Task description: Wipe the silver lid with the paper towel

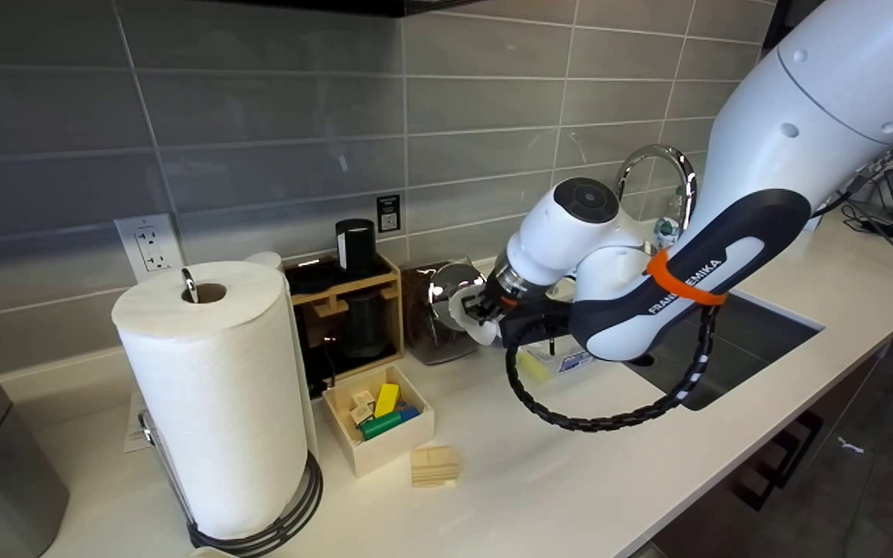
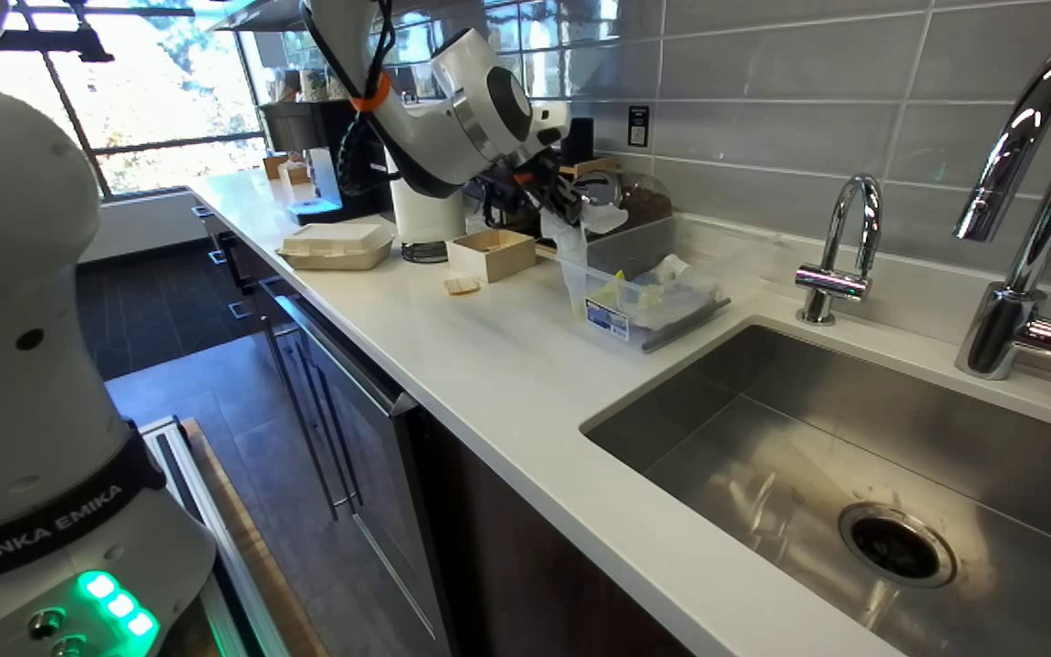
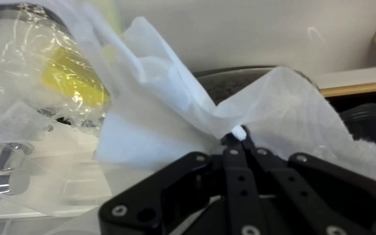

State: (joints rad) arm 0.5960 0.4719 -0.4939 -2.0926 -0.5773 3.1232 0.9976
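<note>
Gripper: I have it pinched on the paper towel, folds flaring either side | silver lid: on the glass jar, just beside the towel, contact I cannot tell | clear plastic bin: on the counter, near the sink

In an exterior view we're high over the counter, looking down past the nearby towel roll toward the tiled wall; in an exterior view we're at the sink, robot base close in, facing along the counter to the window. In both exterior views you get counter, sink and arm, and the wrist view peers along the gripper, paper towel up close!
</note>
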